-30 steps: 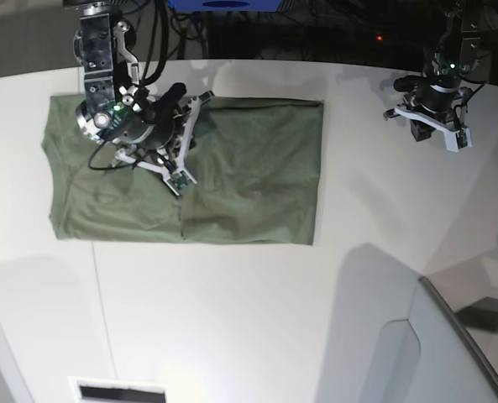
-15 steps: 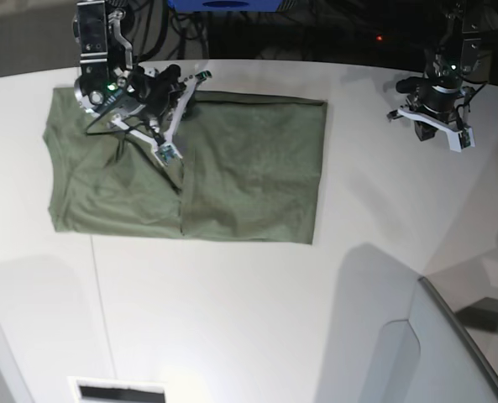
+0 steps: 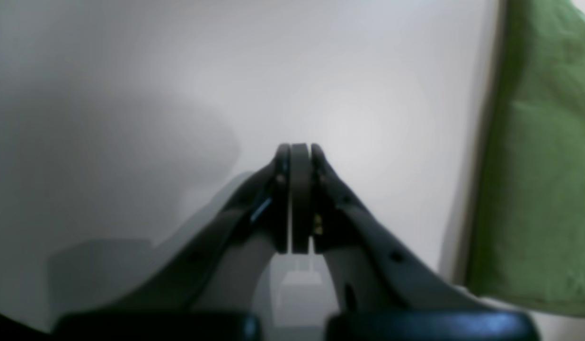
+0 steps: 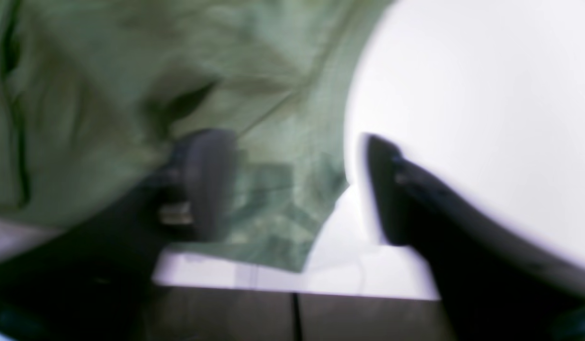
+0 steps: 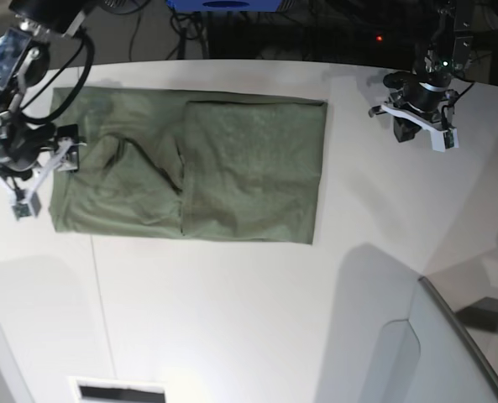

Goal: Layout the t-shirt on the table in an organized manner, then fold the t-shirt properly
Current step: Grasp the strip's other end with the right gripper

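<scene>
Folding looks about halfway: t-shirt (image 5: 190, 168) lies folded into a rectangle on the worktop (image 5: 232, 319), left tool (image 3: 299, 156) clamped empty, right tool (image 4: 292, 189) gaping empty.

A robotics lab: two cabled arms over a white table (image 5: 232, 319), electronics glowing in darkness behind.

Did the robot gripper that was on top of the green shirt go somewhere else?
Yes. The right gripper slid off the middle of the t-shirt toward the base view's left, and now hangs open at the shirt's left edge over the table.
</scene>
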